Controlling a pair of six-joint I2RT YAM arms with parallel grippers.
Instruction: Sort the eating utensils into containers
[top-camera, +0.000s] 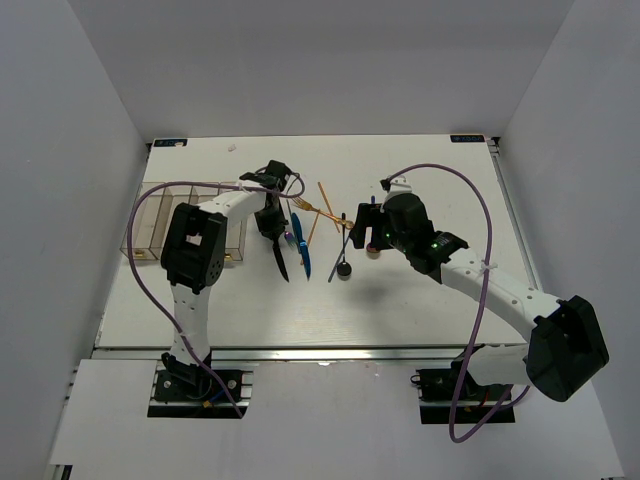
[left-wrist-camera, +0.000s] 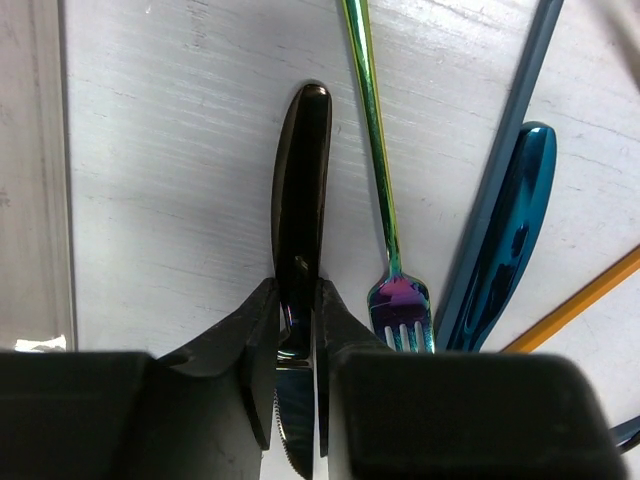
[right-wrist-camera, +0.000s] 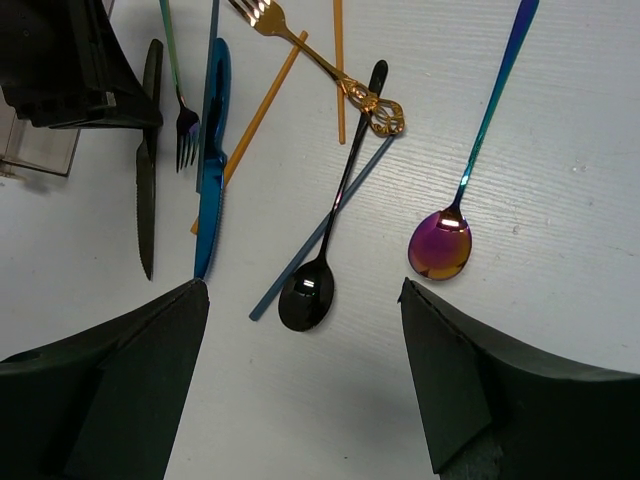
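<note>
My left gripper (left-wrist-camera: 298, 300) is shut on the black knife (left-wrist-camera: 300, 190) where handle meets blade; the knife still lies flat on the table, as the top view shows (top-camera: 280, 262). Beside it lie a rainbow-tinted fork (left-wrist-camera: 385, 200), a blue knife (left-wrist-camera: 510, 230), a blue stick (left-wrist-camera: 515, 130) and an orange stick (left-wrist-camera: 590, 300). My right gripper (right-wrist-camera: 303, 290) hangs open above a black spoon (right-wrist-camera: 308, 290), with a purple-bowled spoon (right-wrist-camera: 440, 245) and a gold fork (right-wrist-camera: 320, 60) nearby. The clear containers (top-camera: 160, 220) stand in a row left of the left gripper.
The pile of utensils fans out mid-table between the two arms (top-camera: 315, 235). A container wall (left-wrist-camera: 35, 200) runs along the left edge of the left wrist view. White walls enclose the table on three sides.
</note>
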